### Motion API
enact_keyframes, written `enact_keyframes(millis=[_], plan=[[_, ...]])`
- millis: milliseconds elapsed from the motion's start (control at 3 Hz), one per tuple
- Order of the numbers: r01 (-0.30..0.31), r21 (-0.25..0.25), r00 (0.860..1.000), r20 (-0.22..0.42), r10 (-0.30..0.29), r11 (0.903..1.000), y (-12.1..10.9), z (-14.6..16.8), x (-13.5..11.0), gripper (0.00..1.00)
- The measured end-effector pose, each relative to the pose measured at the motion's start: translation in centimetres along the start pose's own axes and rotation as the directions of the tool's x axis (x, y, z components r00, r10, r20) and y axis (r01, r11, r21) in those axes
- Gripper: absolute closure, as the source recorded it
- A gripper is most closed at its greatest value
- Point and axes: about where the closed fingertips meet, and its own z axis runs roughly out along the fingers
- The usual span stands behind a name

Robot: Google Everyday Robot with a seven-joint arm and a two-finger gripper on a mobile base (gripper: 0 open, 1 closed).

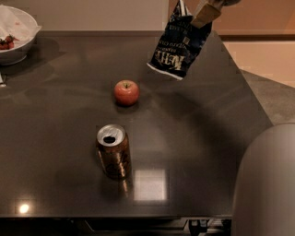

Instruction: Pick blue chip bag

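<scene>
The blue chip bag (180, 46) is a dark navy foil bag with white lettering. It hangs in the air above the far right part of the dark table (193, 152), clear of the surface. My gripper (197, 14) is at the top edge of the view, shut on the bag's upper end. Most of the arm above it is out of view.
A red apple (126, 92) sits on the table left of and below the bag. An opened brown drink can (113, 151) stands nearer the front. A white bowl (17, 42) is at the far left corner. A pale rounded robot part (267, 184) fills the bottom right.
</scene>
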Motion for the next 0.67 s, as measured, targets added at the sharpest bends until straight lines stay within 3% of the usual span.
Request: enact_keyframes(millis=[333,667], plan=[[0.044,0.031,0.999,0.006,-0.045,0.9985,0.05,-1.68,-1.36,1.00],[0.044,0.031,0.999,0.006,-0.045,0.9985,0.05,-1.67,-1.36,1.00]])
